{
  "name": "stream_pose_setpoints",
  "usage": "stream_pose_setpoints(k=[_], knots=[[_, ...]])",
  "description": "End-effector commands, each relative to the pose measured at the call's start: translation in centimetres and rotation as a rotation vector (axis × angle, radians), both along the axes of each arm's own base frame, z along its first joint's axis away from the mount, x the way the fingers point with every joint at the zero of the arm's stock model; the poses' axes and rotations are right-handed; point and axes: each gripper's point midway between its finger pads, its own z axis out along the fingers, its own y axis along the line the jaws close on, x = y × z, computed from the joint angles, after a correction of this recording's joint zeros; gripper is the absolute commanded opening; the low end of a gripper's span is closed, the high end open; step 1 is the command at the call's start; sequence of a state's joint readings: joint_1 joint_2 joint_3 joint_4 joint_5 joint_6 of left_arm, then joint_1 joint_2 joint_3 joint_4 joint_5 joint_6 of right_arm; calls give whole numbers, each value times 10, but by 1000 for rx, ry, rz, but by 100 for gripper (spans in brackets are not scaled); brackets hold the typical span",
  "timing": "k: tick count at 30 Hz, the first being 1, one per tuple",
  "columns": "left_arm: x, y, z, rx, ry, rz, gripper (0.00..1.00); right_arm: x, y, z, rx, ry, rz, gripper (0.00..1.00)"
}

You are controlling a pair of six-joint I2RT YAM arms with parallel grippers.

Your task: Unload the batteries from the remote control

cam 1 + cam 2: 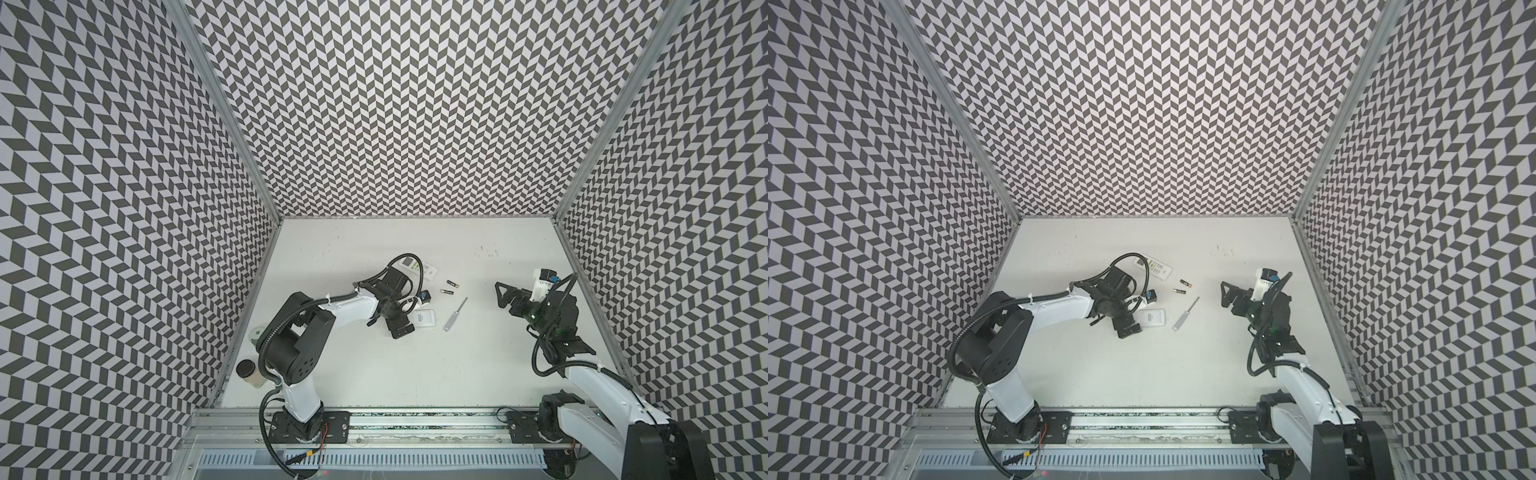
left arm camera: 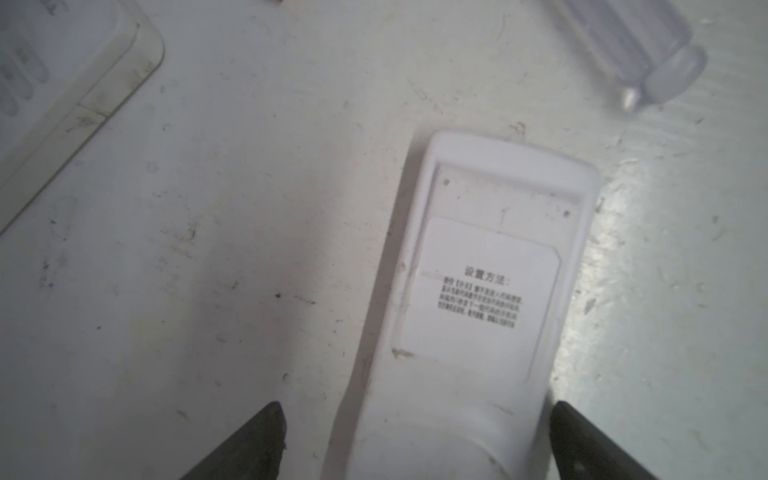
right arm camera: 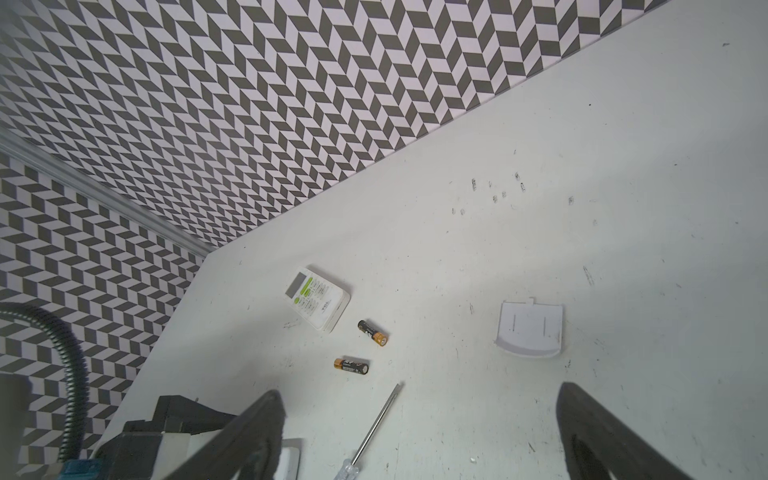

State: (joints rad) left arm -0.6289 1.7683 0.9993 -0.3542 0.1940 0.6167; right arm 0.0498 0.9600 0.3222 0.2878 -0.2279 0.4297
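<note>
White paper sticker on flat white plastic casing: heading reads 设置方法:, small lines under it too blurred. White remote with green buttons: logo at the end away from its screen looks like TCL, unsure. Black gold-ended batteries: print unreadable.

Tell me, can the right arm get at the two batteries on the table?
Probably yes. The open right claw faces the batteries with bare table between; the screwdriver lies just beside that path.
</note>
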Motion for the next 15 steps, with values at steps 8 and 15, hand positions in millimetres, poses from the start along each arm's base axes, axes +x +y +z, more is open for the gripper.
stream_pose_setpoints(k=[8, 15], knots=[[-7, 5, -11, 16, 24, -49, 74, 4, 0, 17, -23, -57, 9, 96], [-43, 17, -22, 61, 111, -143, 67, 6, 7, 24, 9, -59, 43, 94]])
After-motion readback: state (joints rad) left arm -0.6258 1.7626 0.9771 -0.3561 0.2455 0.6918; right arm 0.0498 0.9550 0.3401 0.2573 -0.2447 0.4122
